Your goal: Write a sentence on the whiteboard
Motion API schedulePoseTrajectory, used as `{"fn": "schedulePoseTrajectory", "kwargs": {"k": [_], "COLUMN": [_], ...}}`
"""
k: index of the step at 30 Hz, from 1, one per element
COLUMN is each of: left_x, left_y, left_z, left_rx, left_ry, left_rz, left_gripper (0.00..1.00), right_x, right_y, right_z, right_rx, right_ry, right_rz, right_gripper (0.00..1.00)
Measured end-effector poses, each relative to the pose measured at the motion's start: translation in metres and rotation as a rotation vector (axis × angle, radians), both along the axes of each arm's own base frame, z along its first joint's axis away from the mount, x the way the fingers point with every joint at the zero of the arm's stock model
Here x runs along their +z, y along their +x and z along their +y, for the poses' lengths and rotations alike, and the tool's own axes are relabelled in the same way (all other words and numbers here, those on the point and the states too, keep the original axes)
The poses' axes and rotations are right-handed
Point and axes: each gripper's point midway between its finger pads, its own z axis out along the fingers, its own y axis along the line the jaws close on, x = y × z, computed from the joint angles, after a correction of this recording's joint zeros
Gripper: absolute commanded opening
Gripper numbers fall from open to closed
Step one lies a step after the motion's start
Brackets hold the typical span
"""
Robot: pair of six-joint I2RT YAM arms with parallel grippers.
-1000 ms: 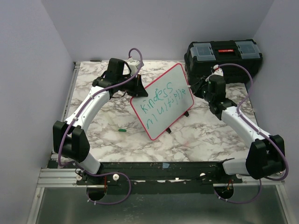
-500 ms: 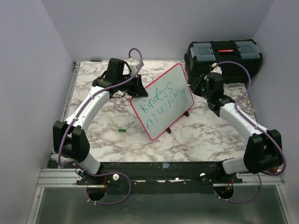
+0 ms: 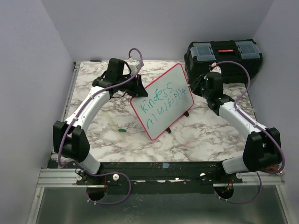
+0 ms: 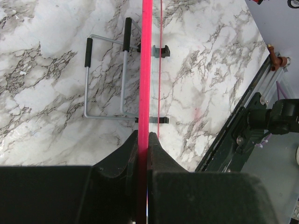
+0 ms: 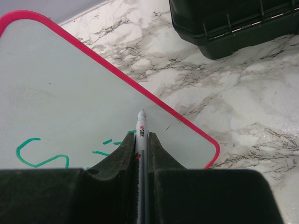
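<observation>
Mostly unchanged: left gripper (image 4: 143,138) stays clamped on the whiteboard (image 3: 164,100) edge, holding it tilted over the table (image 3: 205,133) middle. Right gripper (image 5: 141,140) pinches the marker (image 5: 141,122), tip by the board's rim; that arm crept slightly forward. Green sentence (image 3: 161,103) same.

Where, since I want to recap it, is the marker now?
In the right wrist view the marker is clamped in the right gripper, its tip pointing at the whiteboard near its pink rim, black toolbox beyond.
</observation>
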Motion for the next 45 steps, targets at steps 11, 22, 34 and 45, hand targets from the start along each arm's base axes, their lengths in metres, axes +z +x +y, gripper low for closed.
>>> {"fn": "schedulePoseTrajectory", "kwargs": {"k": [11,22,34,45], "left_x": [0.000,0.000,0.001,0.001], "left_y": [0.000,0.000,-0.001,-0.001], "left_z": [0.000,0.000,-0.001,-0.001], "left_rx": [-0.001,0.000,-0.001,0.005], "left_ry": [0.000,-0.001,-0.001,-0.004], "left_rz": [0.000,0.000,0.002,0.011], "left_gripper": [0.00,0.00,0.00,0.00], "right_x": [-0.002,-0.005,-0.002,-0.012], "right_y": [0.007,0.008,0.005,0.000], "right_z": [0.001,0.006,0.018,0.017], "right_rx": [-0.002,0.021,0.095,0.097], "right_ry": [-0.001,0.006,0.043,0.042], "right_rz": [0.008,0.015,0.015,0.029], "right_gripper": [0.01,0.01,0.01,0.01]}}
